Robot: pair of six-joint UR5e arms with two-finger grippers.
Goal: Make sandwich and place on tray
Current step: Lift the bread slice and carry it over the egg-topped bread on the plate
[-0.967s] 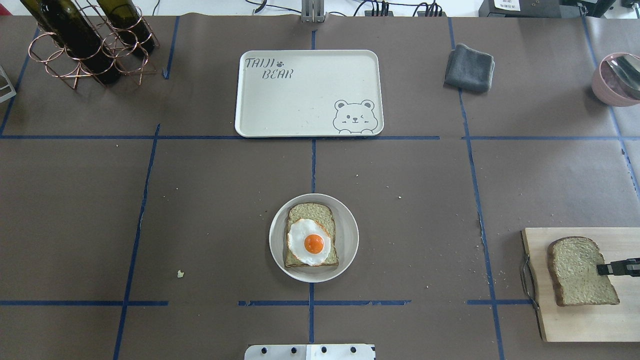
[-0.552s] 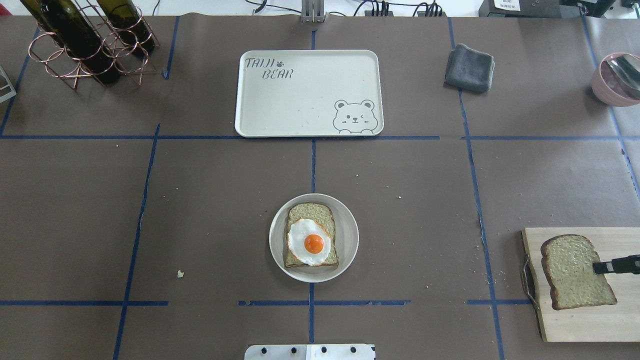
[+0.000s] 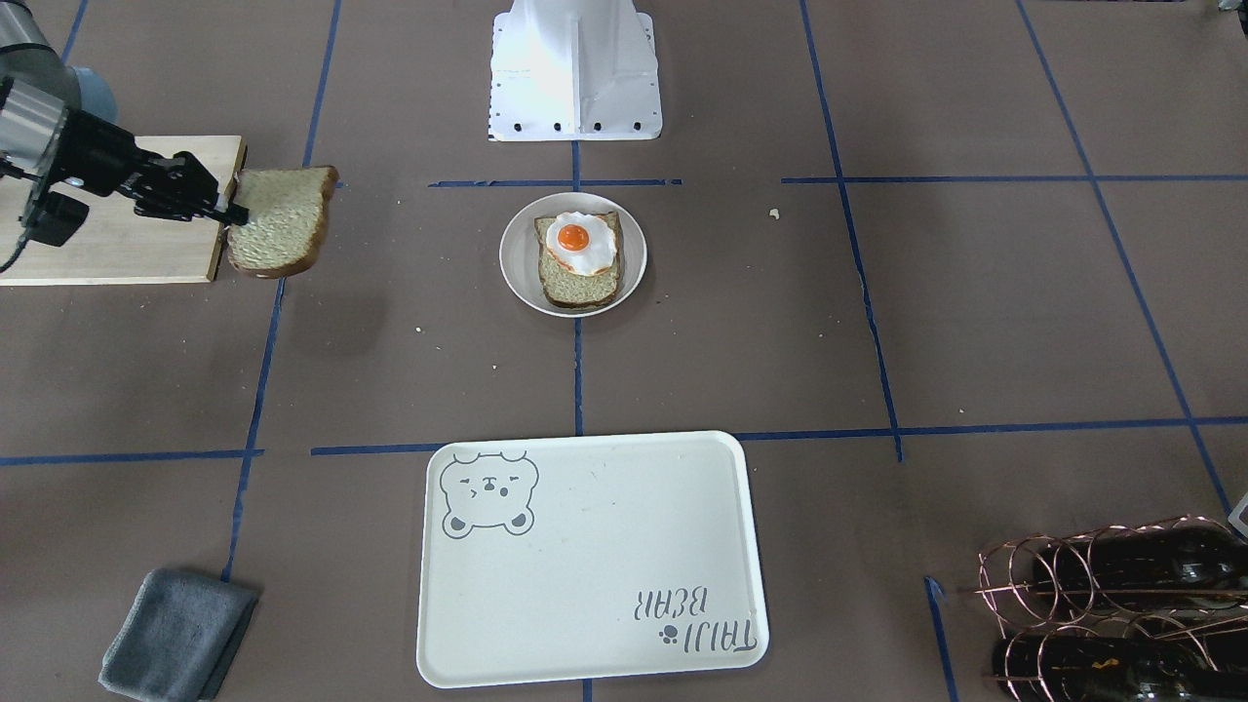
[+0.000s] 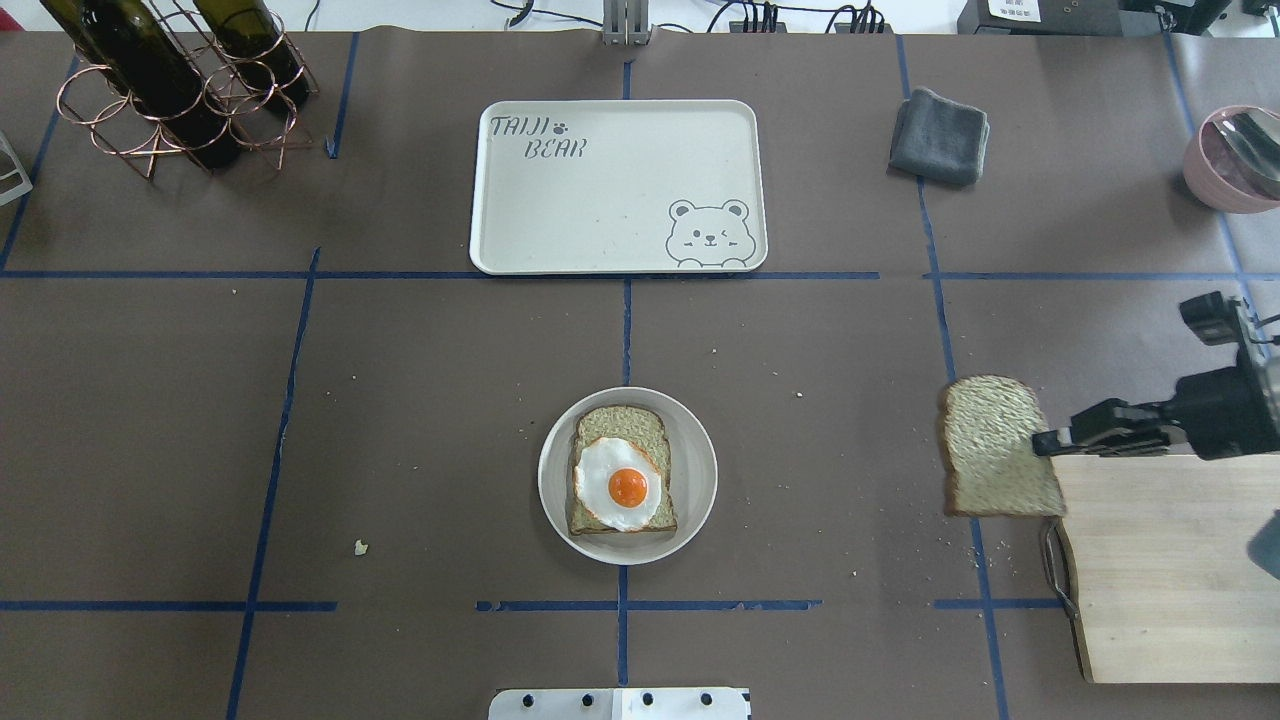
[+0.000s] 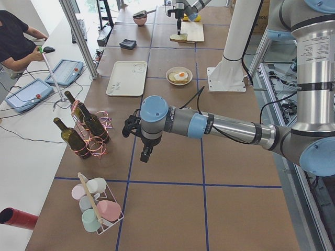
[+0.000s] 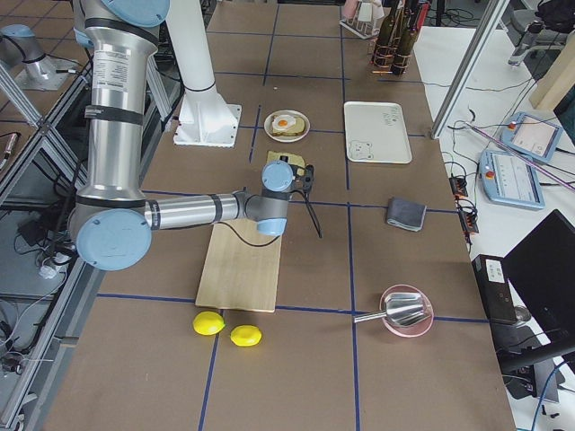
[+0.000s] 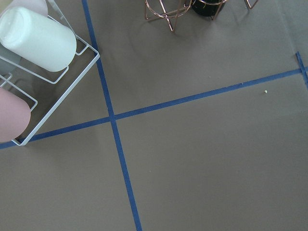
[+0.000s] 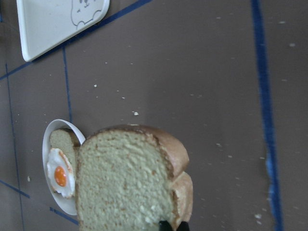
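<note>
My right gripper is shut on the edge of a slice of bread. It holds the slice in the air just past the cutting board's left edge. The held slice fills the lower half of the right wrist view. A second slice lies on the round plate at the table's middle, with the fried egg on top. The cream tray with the bear drawing lies beyond the plate with nothing on it. My left gripper shows only in the exterior left view, empty, and I cannot tell whether it is open or shut.
The wooden cutting board sits at the right front. A grey cloth and a pink bowl are at the far right. A copper rack of wine bottles stands at the far left. Two lemons lie to the right of the board.
The right gripper has lifted the slice off the cutting board and carried it left and forward, past the board's corner. The plate, egg and tray have not moved.
</note>
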